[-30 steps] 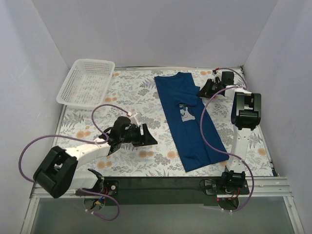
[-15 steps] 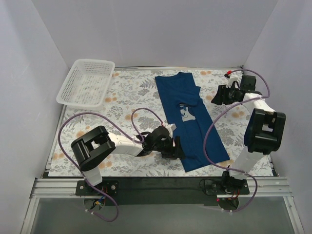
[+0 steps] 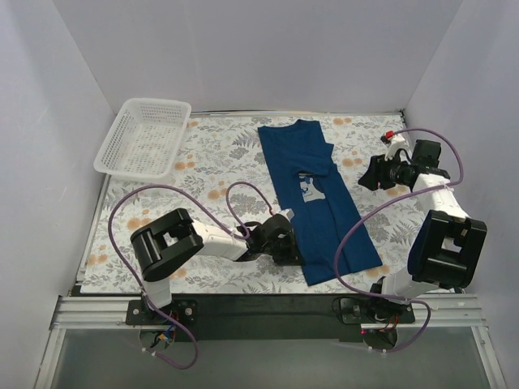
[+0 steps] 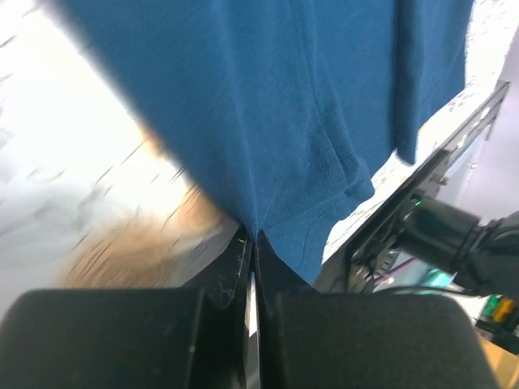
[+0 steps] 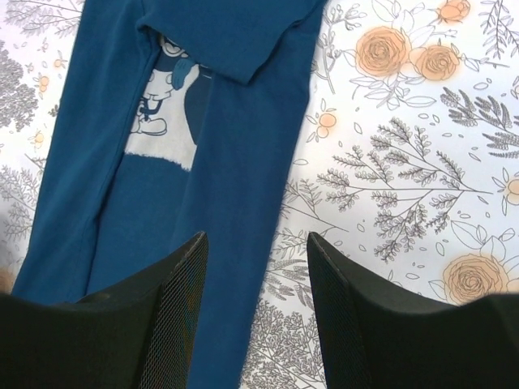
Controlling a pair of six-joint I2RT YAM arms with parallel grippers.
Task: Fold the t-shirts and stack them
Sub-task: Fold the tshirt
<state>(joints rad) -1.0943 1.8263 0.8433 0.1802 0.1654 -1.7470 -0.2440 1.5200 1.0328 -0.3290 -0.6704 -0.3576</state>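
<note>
Pinching near hem corner of t-shirt (image 3: 320, 215), left claw (image 3: 290, 250) pressed together on fabric edge. Right claw (image 3: 375, 173) spread, empty, hovering near its right side. T-shirt lies as long strip on table (image 3: 203, 162). Risk: shallow bite catches 1 layer; hem slips, fold opens.

A robot lab cell: bare white walls (image 3: 243, 57) box in a floral-clothed table (image 3: 219, 154).

The t-shirt (image 3: 324, 227) is being borne flat on the middle of the table (image 3: 219, 162); the basket (image 3: 142, 138), on its far left corner; the t-shirt's near left hem is being pinched by the left gripper (image 3: 296, 255); the right gripper (image 3: 365, 175) is being held apart, to the right.
</note>
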